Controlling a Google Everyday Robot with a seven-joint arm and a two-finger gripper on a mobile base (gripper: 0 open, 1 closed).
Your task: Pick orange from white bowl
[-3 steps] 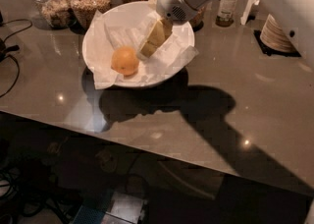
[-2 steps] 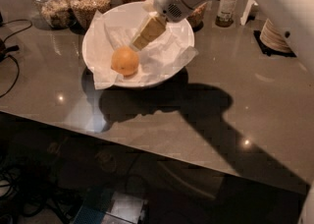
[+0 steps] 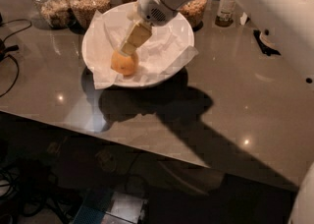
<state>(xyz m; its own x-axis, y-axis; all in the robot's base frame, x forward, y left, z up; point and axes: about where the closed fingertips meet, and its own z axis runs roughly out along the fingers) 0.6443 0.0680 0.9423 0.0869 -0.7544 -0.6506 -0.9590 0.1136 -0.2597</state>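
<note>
No text, label, brand, number or sign can be read on any item in the camera view. The gripper (image 3: 128,47) carries no readable marking. It is positioned inside the white bowl (image 3: 185,30), at the top of the orange (image 3: 124,65); contact between the two cannot be determined

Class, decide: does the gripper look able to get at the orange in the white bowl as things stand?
Probably yes. The gripper hangs right over the orange, which lies uncovered on the napkins in the white bowl; nothing sits between them.
</note>
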